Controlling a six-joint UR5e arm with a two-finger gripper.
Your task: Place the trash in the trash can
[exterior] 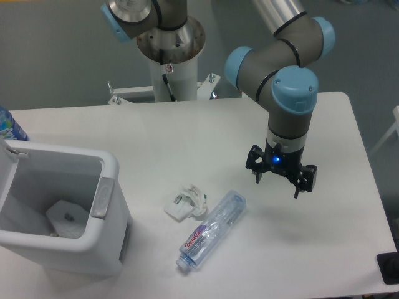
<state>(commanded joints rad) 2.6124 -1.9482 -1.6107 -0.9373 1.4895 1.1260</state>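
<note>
I see even, cool overhead light and a bright, slightly washed-out tabletop [187,124]. Shadows are soft: a faint one lies under my gripper [280,176] and a darker one beside the trash can [106,205]. The picture is mildly grainy and soft throughout.

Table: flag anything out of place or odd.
Two bits of trash lie loose on the table: a crumpled wrapper and a clear bottle on its side, touching it. Both are outside the trash can. The pincer hovers empty.
</note>
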